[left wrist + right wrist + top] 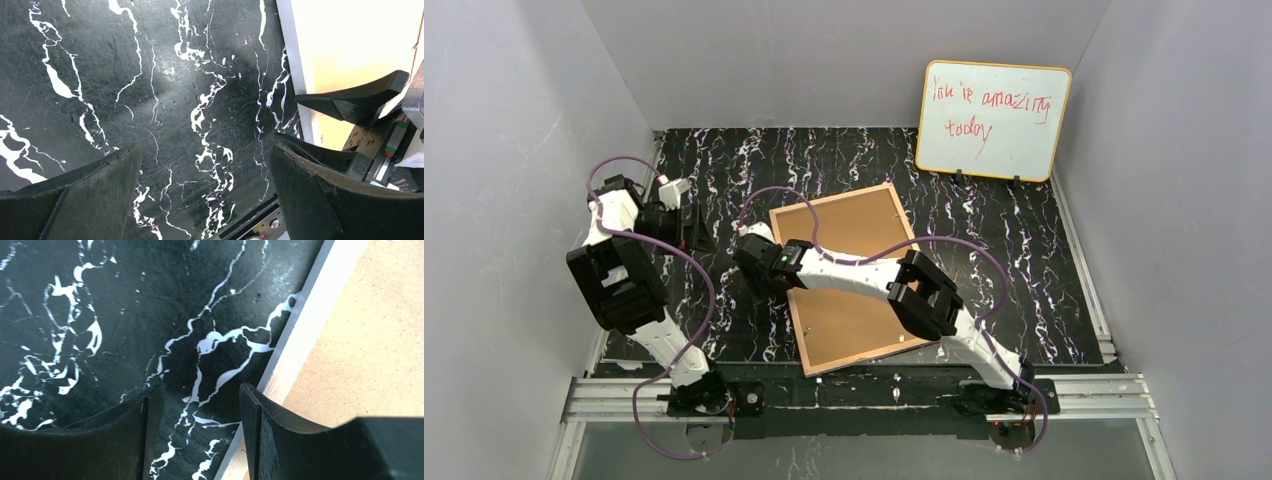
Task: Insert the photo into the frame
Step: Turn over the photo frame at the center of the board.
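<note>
The frame point(829, 199) lies back-up in the middle of the table, tan wood rim around a brown backing board point(849, 225). The photo is hidden. My right arm reaches across the board, and the right gripper point(754, 262) is at the frame's left edge. In the right wrist view it point(200, 410) is open with only table between the fingers. One finger is over the pale frame rim point(300, 340). My left gripper point(692, 228) hovers left of the frame. Its jaws point(205, 150) stand wide open over bare table, with the frame's edge point(295, 65) to the right.
An orange-rimmed whiteboard point(992, 120) with red writing leans at the back right. Grey walls close in three sides. A metal rail point(854, 395) runs along the near edge. The right gripper's fingers point(360, 102) show close beside my left gripper.
</note>
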